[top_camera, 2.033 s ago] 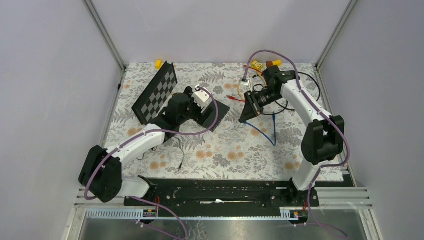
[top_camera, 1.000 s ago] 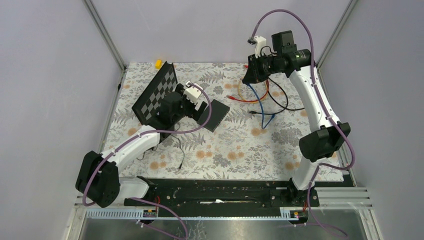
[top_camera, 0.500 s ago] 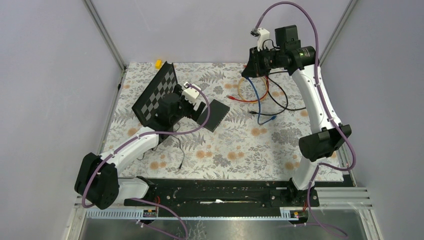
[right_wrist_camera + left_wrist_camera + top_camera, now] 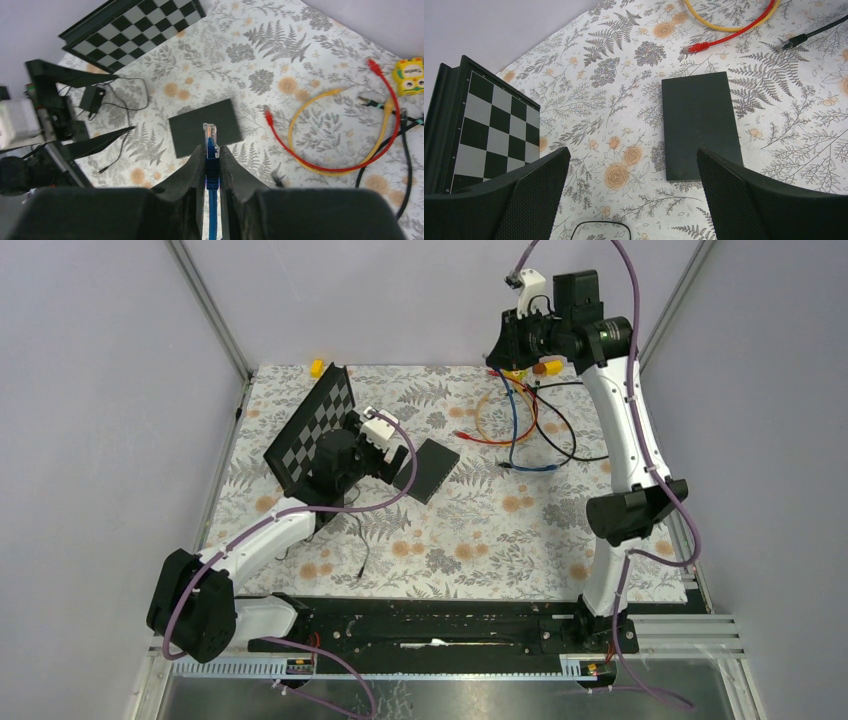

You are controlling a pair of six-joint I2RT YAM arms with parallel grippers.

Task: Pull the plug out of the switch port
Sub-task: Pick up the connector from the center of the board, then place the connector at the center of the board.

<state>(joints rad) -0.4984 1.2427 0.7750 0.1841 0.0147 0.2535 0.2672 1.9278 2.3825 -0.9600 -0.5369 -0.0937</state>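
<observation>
One view: right tool (image 4: 212,151) pinches plug (image 4: 210,132); overhead unclear.

Black switch (image 4: 700,125), blue cable (image 4: 213,210), floral tablecloth (image 4: 614,100)

No text can be read; the label on the yellow toy (image 4: 411,77) is too blurred.

**Left arm low and open, right arm high and clamped**

The white-and-black left arm (image 4: 262,532) reaches forward low over the table. Its left gripper (image 4: 632,152) is spread wide and holds nothing. The white-and-black right arm (image 4: 628,430) stands tall, with the wrist seemingly angled down and leftward. Its right gripper (image 4: 212,150) pinches a clear-tipped blue cable plug (image 4: 210,134) between closed fingers.
</observation>
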